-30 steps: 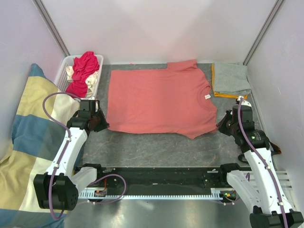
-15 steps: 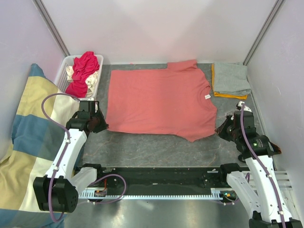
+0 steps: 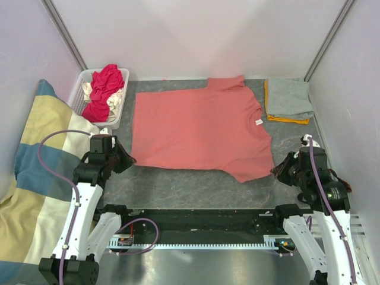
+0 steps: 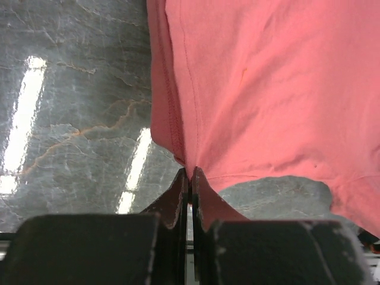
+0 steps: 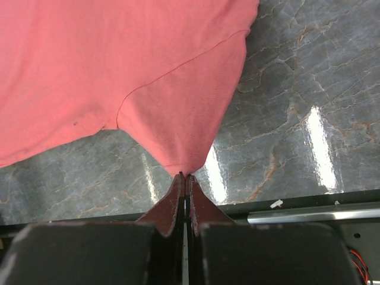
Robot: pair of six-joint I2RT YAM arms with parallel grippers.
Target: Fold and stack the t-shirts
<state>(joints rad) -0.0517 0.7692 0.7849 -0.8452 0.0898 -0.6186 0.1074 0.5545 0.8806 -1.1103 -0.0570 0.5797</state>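
A salmon-pink t-shirt (image 3: 199, 127) is spread out with its near edge held up above the grey marble table, its white neck label (image 3: 259, 122) toward the right. My left gripper (image 3: 126, 159) is shut on the shirt's near-left hem corner; in the left wrist view the gripper (image 4: 190, 172) pinches the pink cloth (image 4: 267, 89). My right gripper (image 3: 276, 170) is shut on the near-right sleeve tip, and in the right wrist view it (image 5: 185, 174) holds the cloth (image 5: 119, 59) where it tapers to a point. A folded grey tee (image 3: 288, 97) rests on an orange one (image 3: 286, 120) at the back right.
A white lattice basket (image 3: 113, 116) at the back left holds a magenta-red tee (image 3: 105, 86) and a cream one (image 3: 89, 91). A big yellow, blue and cream cushion (image 3: 35, 178) lies along the left side. White walls close in the table on three sides.
The right gripper has drawn back toward the near edge and the left one has risen a little, with the shirt's corners in them. The shirt's near edge has followed and pulled taut.
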